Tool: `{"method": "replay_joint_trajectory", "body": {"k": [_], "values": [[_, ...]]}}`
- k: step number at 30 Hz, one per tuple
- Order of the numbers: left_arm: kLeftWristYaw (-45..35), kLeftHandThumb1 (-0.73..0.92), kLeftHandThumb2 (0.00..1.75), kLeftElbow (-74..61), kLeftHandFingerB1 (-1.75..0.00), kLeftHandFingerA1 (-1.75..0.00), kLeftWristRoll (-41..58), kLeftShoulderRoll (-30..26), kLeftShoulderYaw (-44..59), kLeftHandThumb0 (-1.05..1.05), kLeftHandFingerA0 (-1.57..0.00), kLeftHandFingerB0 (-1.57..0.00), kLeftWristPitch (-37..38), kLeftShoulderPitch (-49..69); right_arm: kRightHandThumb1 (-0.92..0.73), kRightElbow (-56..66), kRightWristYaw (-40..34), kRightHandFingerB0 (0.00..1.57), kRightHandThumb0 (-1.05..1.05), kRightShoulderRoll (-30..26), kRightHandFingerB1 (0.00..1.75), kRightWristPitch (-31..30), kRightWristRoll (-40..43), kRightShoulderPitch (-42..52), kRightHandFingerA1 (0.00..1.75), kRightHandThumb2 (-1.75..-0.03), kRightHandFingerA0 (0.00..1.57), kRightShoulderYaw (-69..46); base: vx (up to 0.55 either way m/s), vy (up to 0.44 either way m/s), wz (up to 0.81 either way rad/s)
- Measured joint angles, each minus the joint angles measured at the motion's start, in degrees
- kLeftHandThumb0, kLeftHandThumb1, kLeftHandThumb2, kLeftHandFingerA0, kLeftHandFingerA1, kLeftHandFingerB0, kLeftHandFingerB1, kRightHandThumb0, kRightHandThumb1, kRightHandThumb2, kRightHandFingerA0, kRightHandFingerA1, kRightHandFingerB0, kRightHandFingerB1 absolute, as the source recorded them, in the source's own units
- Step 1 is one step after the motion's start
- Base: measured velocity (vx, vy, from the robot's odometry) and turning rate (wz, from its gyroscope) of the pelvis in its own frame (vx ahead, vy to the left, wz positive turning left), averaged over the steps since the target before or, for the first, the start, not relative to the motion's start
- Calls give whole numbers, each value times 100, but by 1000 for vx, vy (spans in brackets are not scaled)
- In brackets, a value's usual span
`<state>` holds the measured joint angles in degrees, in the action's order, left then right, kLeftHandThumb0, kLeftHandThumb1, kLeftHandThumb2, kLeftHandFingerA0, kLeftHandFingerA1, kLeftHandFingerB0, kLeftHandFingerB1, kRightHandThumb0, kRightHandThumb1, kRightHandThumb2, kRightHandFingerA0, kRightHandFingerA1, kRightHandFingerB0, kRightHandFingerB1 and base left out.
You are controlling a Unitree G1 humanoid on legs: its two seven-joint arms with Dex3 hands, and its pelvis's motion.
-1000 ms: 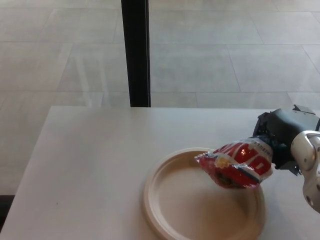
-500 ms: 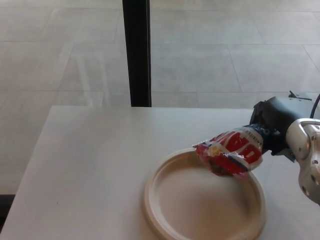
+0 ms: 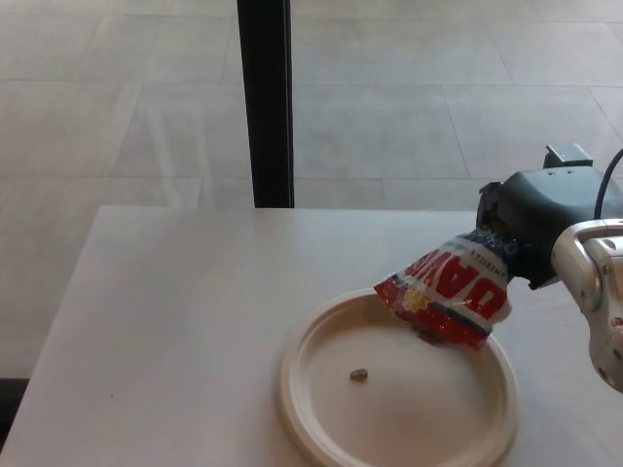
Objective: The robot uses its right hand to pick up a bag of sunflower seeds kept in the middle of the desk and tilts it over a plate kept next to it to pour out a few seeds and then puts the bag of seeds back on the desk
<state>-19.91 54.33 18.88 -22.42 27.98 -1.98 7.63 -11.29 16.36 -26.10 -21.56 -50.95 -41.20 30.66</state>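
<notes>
A red, white and blue seed bag (image 3: 450,289) hangs tilted over the far right part of the cream plate (image 3: 321,409), its open mouth pointing down and left. My right hand (image 3: 531,224) is shut on the bag's upper end, coming in from the right edge. One small dark seed (image 3: 358,374) lies on the plate near its middle. A few dark seeds show at the bag's mouth. My left hand does not show.
The plate sits on a white desk (image 3: 175,321) near the front right. A black vertical post (image 3: 265,102) stands behind the desk's far edge, with tiled floor beyond.
The right hand has lifted and tipped the bag steeper, mouth down. A seed has dropped onto the plate, which held none before.
</notes>
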Motion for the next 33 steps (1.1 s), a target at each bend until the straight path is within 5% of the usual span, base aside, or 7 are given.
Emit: {"method": "replay_joint_trajectory", "body": {"k": [2,14,15,20,25,30,33], "values": [[0,68,115,19,-52,-69,0,-1,0,-71,-18,-1,0,-6,-60,62,-52,82,-40,0,88,56,-66,16,175,-92,96,12,0,0,0],[-64,89,81,34,-55,-80,11,-20,17,-67,-16,-2,22,6,-70,67,-346,78,-40,-22,105,372,-429,57,175,-83,93,64,0,0,0],[-64,67,115,14,-54,-71,14,-20,24,-70,-20,-1,20,8,-69,65,-348,80,-42,-26,98,383,-449,57,175,-85,97,63,0,0,0],[-74,68,115,92,-54,-71,10,-26,17,-69,-19,-1,26,-20,-68,33,-359,79,-43,-75,106,467,-559,57,175,-83,92,61,0,0,0],[-85,68,115,23,-55,-71,17,-26,27,-69,-19,-1,26,9,-64,34,-381,60,-40,-85,54,530,-584,66,173,-89,96,-17,0,0,0],[-79,91,80,-39,-53,-76,17,-26,26,-67,-13,-1,14,24,-62,57,-278,74,-41,68,75,458,-499,178,174,-89,93,-251,0,0,0],[-73,69,115,-27,-54,-71,17,-27,27,-69,-19,-1,12,12,-65,59,-221,81,-41,191,88,386,-448,359,174,-91,98,-366,0,0,0]]}}
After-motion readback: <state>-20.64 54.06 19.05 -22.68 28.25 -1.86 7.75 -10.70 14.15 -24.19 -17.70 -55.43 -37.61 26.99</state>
